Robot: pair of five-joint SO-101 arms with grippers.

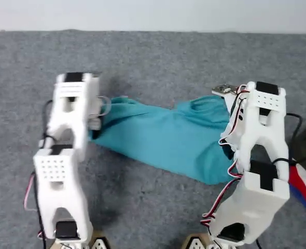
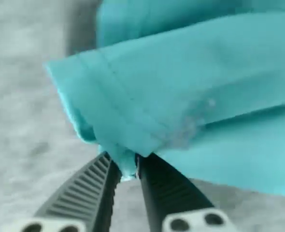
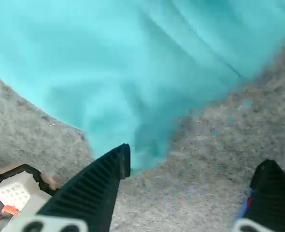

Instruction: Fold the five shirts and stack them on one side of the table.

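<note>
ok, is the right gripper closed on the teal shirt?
No, the right gripper is open, its fingers spread wide apart at the teal shirt edge, pinching nothing.

There is one teal shirt [image 1: 168, 137] on the one grey bench [image 1: 153, 57]. There are two white arms: the left arm [image 1: 70, 109] and the right arm [image 1: 259, 124]. One red, white and blue cloth [image 1: 304, 191] shows at the bench's edge.

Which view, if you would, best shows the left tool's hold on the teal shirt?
The left wrist view: the left tool is shut on the teal shirt at its hem. In the high view an arm covers that pinch; the right wrist view shows cloth elsewhere.
</note>
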